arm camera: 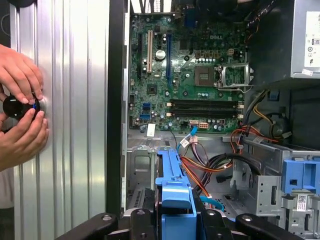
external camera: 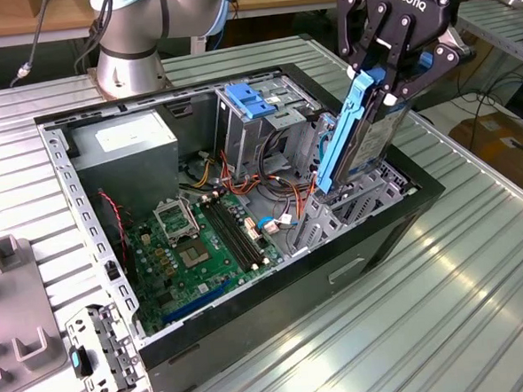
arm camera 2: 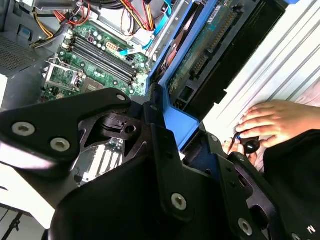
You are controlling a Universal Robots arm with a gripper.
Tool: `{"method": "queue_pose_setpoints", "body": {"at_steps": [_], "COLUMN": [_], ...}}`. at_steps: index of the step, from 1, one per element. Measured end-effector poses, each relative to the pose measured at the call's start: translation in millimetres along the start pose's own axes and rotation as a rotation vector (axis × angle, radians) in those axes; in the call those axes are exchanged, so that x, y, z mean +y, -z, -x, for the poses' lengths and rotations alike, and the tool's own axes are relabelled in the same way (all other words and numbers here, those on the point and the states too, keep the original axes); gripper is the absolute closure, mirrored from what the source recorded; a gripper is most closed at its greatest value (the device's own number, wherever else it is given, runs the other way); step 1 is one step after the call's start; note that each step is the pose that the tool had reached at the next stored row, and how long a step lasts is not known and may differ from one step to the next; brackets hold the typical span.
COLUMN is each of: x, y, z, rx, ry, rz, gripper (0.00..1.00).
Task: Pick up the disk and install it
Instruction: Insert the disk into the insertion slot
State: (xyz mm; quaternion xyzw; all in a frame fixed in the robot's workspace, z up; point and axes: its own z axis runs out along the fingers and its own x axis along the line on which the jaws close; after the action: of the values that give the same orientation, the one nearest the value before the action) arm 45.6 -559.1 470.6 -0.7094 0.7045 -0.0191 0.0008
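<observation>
disk (external camera: 376,145): on edge over the open computer case (external camera: 278,328), at its end on the exterior view's right
long axis: steep, lower end pointing down into the grey bay (external camera: 381,189)
claw (external camera: 387,77): clenched on the disk's upper end

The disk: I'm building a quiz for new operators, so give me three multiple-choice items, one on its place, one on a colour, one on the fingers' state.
1. Where is the disk? A. lying flat inside B. held on edge over the open case C. lying outside it
2. Its carrier is: A. red B. yellow C. blue
3. The gripper's fingers are: A. shut on the disk B. open beside it C. far from it
B: it is tilted in the grip above the case. C: a blue frame runs along its edge. A: the fingers clamp it.
</observation>
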Motion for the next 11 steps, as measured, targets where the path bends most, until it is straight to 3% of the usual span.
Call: {"method": "queue_pose_setpoints", "body": {"at_steps": [11], "x": [-2.7], "y": [-0.2], "z": [0.0], "rx": [-0.0001], "ry": [0.000], "rz": [0.0000], "gripper": [0.63]}}
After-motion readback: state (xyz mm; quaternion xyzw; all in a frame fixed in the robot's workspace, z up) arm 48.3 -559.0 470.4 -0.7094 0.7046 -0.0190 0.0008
